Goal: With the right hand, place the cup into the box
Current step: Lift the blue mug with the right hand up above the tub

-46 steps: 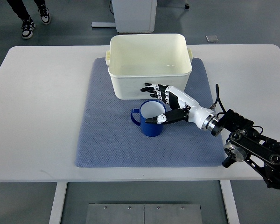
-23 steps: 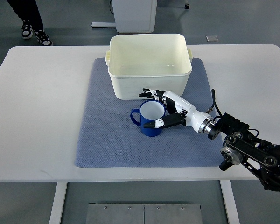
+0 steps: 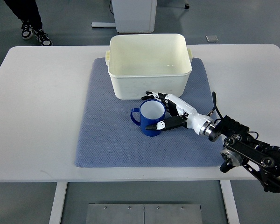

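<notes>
A blue cup (image 3: 143,125) with a white inside stands upright on the blue-grey mat (image 3: 107,140), handle pointing left. It sits just in front of the white box (image 3: 149,85), which has nothing in it. My right hand (image 3: 150,111) comes in from the lower right and reaches round the cup's right side. The fingers (image 3: 155,96) are open beyond the far wall and the thumb (image 3: 155,126) is in front of the near wall. The cup still rests on the mat. My left hand does not show.
The mat lies on a white table (image 3: 37,116). My right arm (image 3: 252,156) runs off past the table's front right edge. A person's legs and shoes (image 3: 32,28) stand on the floor at the far left. A white pedestal (image 3: 133,14) stands behind the table.
My right hand has come down a little, its fingers still open around the cup. The cup has not moved. The person's feet shifted.
</notes>
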